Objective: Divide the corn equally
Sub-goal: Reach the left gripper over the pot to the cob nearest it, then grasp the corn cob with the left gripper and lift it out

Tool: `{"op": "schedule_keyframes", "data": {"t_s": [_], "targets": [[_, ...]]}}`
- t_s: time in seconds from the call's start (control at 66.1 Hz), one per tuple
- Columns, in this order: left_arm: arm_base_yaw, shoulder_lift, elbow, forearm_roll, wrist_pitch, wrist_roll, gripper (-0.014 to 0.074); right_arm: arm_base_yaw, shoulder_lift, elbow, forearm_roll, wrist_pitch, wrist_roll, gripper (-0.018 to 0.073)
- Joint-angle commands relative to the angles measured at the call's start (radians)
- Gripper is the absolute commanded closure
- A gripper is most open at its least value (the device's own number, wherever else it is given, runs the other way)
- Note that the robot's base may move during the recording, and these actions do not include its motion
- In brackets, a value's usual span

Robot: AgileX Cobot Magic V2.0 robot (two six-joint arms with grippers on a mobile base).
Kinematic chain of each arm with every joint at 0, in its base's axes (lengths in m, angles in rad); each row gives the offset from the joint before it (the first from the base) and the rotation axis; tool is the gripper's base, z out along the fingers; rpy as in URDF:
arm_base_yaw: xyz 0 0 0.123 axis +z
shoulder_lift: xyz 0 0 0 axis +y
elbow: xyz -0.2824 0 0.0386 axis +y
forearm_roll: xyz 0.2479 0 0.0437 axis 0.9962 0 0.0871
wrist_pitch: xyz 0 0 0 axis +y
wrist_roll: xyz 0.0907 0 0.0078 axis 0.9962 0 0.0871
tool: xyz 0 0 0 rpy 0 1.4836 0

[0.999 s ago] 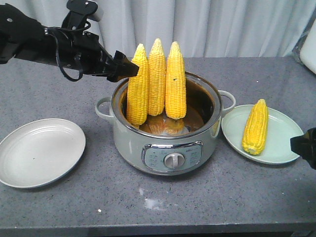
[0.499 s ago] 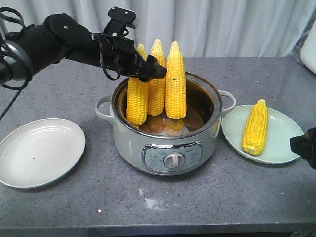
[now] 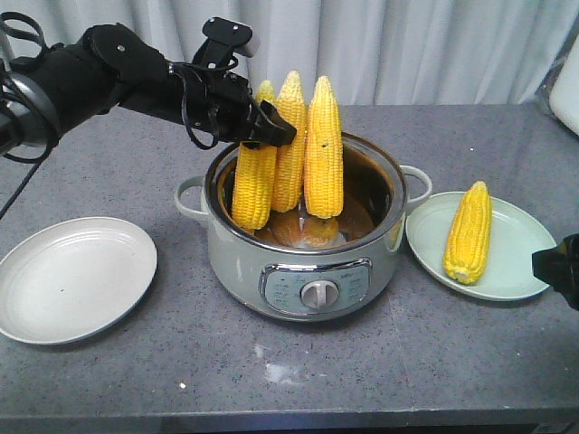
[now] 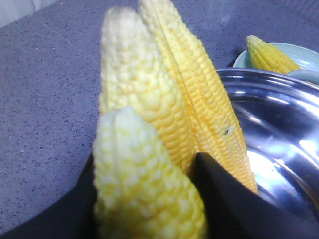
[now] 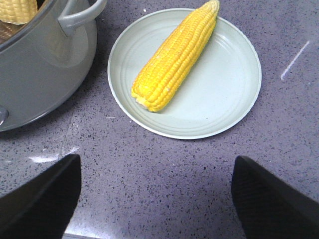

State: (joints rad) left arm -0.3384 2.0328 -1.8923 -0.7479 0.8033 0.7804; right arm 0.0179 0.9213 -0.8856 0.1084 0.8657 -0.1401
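Three corn cobs stand upright in the grey-green cooker pot [image 3: 308, 262]: a left cob [image 3: 254, 181], a middle cob [image 3: 289, 145] and a right cob [image 3: 324, 149]. My left gripper [image 3: 271, 127] reaches in from the left and is shut on the left cob's pale tip [image 4: 144, 174], a black finger [image 4: 224, 199] pressed on either side. That cob leans slightly right. A fourth cob [image 3: 469, 232] lies on the right plate [image 3: 516, 244]. My right gripper [image 5: 157, 199] hovers open over bare table in front of that plate [image 5: 224, 94] and its cob [image 5: 174, 57].
An empty pale plate [image 3: 72, 280] sits on the table at the front left of the pot. The pot's handle [image 5: 82, 15] points toward the right plate. White curtains hang behind the grey speckled table [image 3: 289, 380].
The left arm swung from the pot's left side onto the left cob's tip and closed on it. The cob's top has since tilted a little to the right. The right arm stayed still.
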Motion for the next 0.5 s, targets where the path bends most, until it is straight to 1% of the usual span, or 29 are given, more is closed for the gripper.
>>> {"op": "schedule_keyframes", "data": {"t_s": [0.0, 0.151, 0.303, 0.484], "targets": [[-0.005, -0.096, -0.036, -0.042, -0.028, 0.001, 0.0348, -0.004, -0.011, -0.024, 0.006, -0.052, -0.01, -0.0021], [-0.005, -0.128, -0.036, -0.042, -0.006, 0.001, 0.0409, -0.004, -0.011, -0.024, 0.006, -0.052, -0.01, -0.0021], [-0.005, -0.166, -0.036, -0.032, 0.035, 0.001, 0.0414, -0.004, -0.011, -0.024, 0.006, -0.052, -0.01, -0.0021], [-0.005, -0.231, -0.036, 0.055, 0.091, -0.018, 0.0406, -0.004, -0.011, -0.024, 0.006, -0.052, -0.01, -0.0021]]}}
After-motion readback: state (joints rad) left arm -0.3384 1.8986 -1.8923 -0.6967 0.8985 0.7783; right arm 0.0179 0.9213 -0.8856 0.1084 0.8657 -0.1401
